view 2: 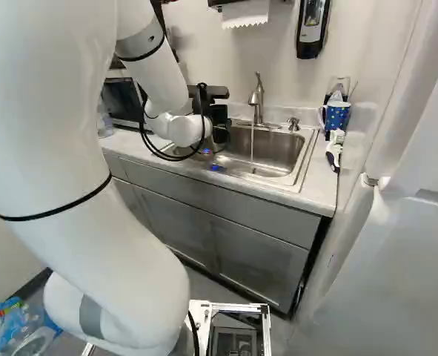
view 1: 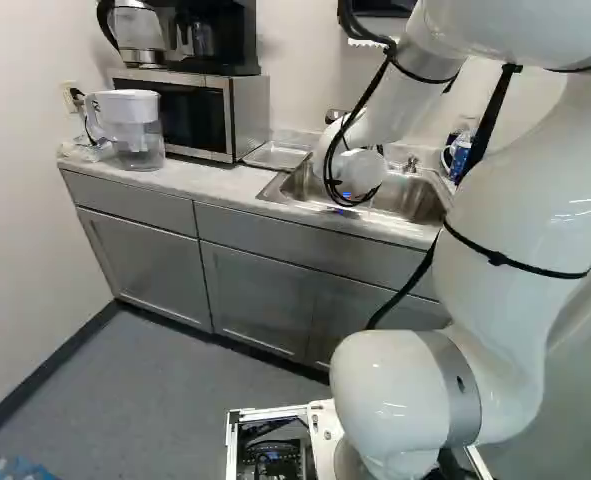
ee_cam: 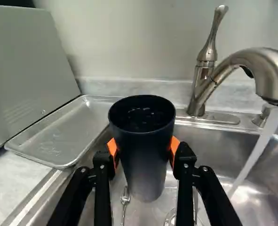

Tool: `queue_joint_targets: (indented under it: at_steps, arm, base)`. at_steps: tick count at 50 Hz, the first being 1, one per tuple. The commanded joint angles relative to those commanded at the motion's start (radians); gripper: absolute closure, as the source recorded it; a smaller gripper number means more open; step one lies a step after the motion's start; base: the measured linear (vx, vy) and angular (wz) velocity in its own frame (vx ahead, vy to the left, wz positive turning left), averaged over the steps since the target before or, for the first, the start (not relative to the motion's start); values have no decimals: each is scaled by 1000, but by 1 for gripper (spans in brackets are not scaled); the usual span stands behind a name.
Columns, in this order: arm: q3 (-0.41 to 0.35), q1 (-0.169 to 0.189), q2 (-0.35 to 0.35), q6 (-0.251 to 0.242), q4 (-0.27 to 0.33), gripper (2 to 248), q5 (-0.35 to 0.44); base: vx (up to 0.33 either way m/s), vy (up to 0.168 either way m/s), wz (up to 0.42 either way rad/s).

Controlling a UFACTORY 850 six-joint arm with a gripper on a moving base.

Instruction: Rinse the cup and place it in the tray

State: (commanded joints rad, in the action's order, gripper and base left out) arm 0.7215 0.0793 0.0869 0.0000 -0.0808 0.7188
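Note:
My gripper point(view 2: 217, 113) is over the sink's microwave-side part in the right base view, partly hidden by the wrist. In the wrist view the gripper point(ee_cam: 143, 149) is shut on a black cup point(ee_cam: 146, 165), its orange pads on two sides. The cup is roughly upright, with its open rim up and wet glints inside. A metal tray point(ee_cam: 68, 134) lies on the counter beside the sink point(ee_cam: 209, 150), also the tray point(view 1: 277, 155) in the left base view. Water runs from the faucet point(ee_cam: 266, 70) into the basin, apart from the cup.
The microwave point(view 1: 200, 110) stands beside the tray, with a water pitcher point(view 1: 135, 130) farther along the counter. A spoon-like utensil point(ee_cam: 124, 200) lies in the sink under the cup. A blue patterned mug point(view 2: 337, 115) and a brush point(view 2: 335, 148) are past the faucet.

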Motion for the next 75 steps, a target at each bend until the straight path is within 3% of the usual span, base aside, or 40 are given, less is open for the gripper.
queue_joint_targets:
  at_steps: [13, 75]
  arm:
    - [45, -15, 15, 0, 0, 126, -10]
    - [88, -15, -77, 0, 0, 126, -112]
  base:
    - [0, 0, 0]
    - [0, 0, 0]
